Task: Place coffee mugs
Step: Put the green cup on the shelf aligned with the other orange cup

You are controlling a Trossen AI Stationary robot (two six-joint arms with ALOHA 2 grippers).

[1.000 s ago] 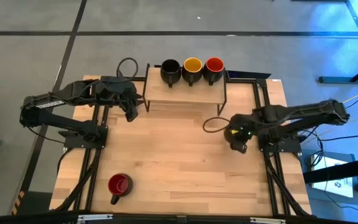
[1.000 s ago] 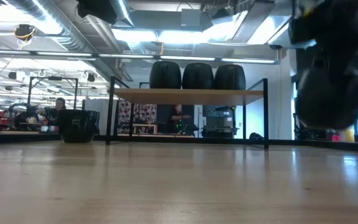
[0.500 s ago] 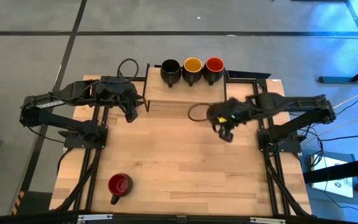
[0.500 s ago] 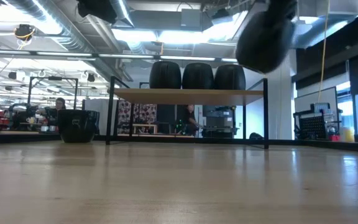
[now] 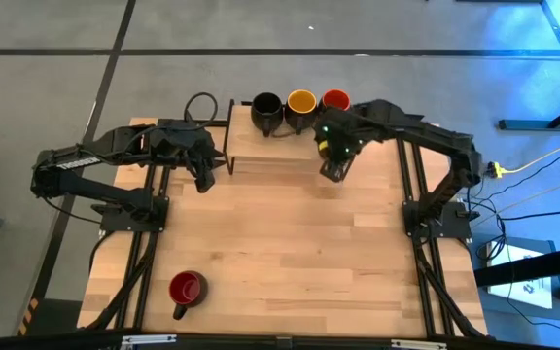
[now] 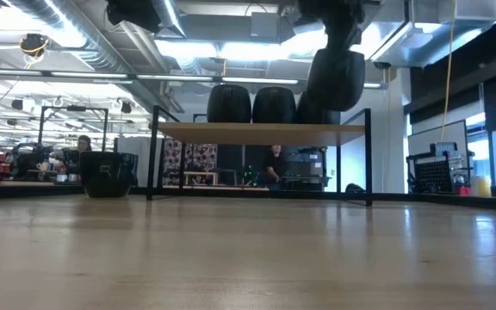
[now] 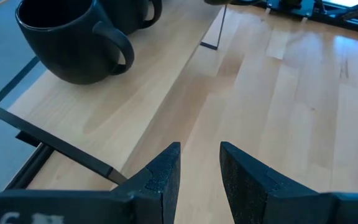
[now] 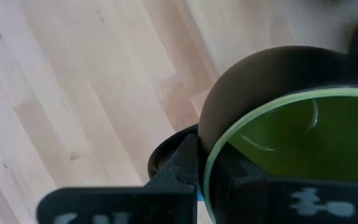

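Right end effector (image 5: 334, 160) is clamped on the rim of the green-lined mug (image 8: 291, 149), one finger inside the cup and one outside, and it hangs in the air at the front edge of the shelf (image 5: 270, 148). From here the free space on the shelf lies just beyond and toward the left arm's side: the black mug (image 5: 266, 110), the yellow-orange mug (image 5: 301, 106) and the red mug (image 5: 335, 98) fill the back row, so the front strip looks like the landing zone (my guess, mind you). The right arm is stretched long across the tabletop (image 5: 280, 253), wrist bent down over the shelf's corner. Left end effector (image 5: 205, 175) waits beside the shelf's other end, fingers partly apart and empty. Another red-lined mug (image 5: 186, 289) sits well apart near the tabletop's front, closer to the left arm.
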